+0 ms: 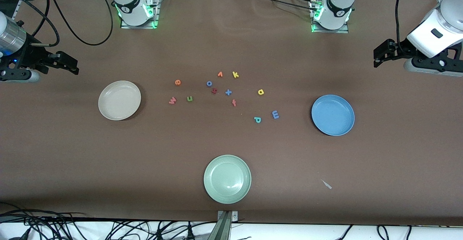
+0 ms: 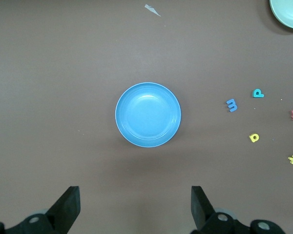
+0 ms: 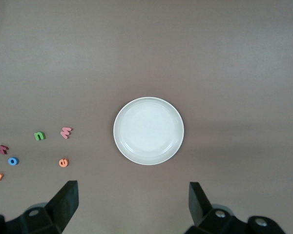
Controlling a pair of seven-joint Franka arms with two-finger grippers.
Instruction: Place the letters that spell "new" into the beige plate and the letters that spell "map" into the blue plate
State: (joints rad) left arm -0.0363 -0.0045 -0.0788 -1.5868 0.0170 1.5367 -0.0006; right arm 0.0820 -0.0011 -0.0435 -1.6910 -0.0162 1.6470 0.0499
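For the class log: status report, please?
Left gripper and right gripper open, empty, waiting. Beige plate and blue plate bare; all letters on the table. Nothing blocking.

pale green plate [image 1: 227,196], orange v [image 1: 220,74], yellow k [image 1: 235,75]

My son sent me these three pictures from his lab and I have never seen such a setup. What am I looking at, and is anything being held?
Two white robot arms stand at a brown table. One picture looks down from across it; the other two come from cameras on the wrists. The left gripper hangs over the table's end near the round blue plate; the right gripper hangs over the other end near the round beige plate. Both are open and hold nothing. Small foam letters lie scattered between those plates, and a pale green plate sits nearest the overhead camera.
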